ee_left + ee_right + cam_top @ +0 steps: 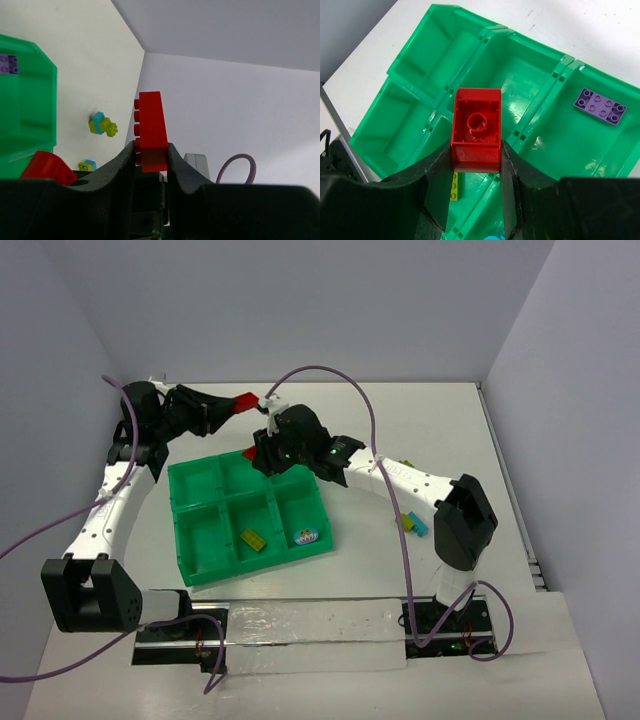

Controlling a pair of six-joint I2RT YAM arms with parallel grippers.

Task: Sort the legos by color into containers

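Green tray (181, 530) sits left of centre on the worktop (420, 420), with both arms crowded at its far edge, so a clash there is the main risk. There the left end effector (151, 150) pinches a red brick (151, 122) by one end, long axis in line with the fingers and studs sideways; it could pivot or slip. Over the tray's far row the right end effector (476, 156) clamps a second red brick (476, 125), squarish, hollow underside toward the wrist.
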